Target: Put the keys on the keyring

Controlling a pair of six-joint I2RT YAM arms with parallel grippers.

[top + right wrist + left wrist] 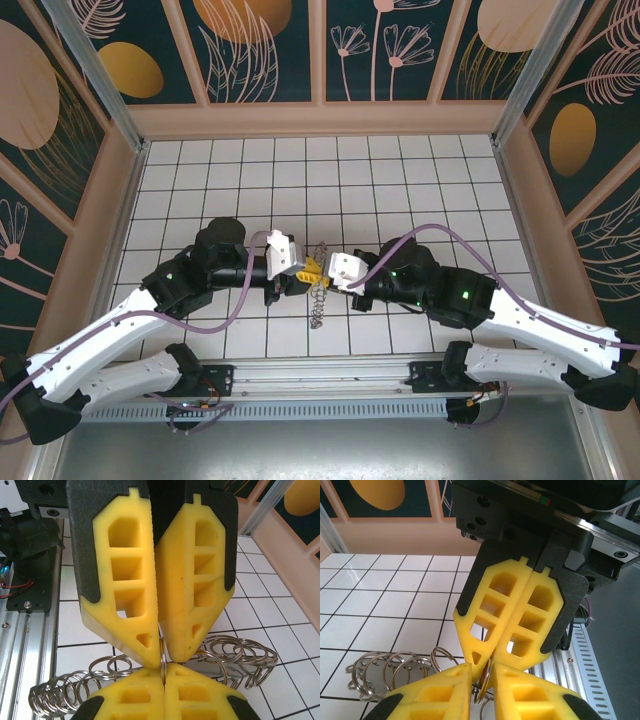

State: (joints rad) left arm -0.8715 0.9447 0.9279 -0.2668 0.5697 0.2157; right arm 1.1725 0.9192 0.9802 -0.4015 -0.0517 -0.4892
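No text, label, brand name, number or sign can be read on anything here. The wall panels (270, 50) carry drawn leaves, flowers and round shapes, not lettering.

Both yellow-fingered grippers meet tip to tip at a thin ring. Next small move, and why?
Probably close the left gripper on the ring too: the right gripper is shut on the thin brassy metal ring, so the left should hold it before the right lets go.
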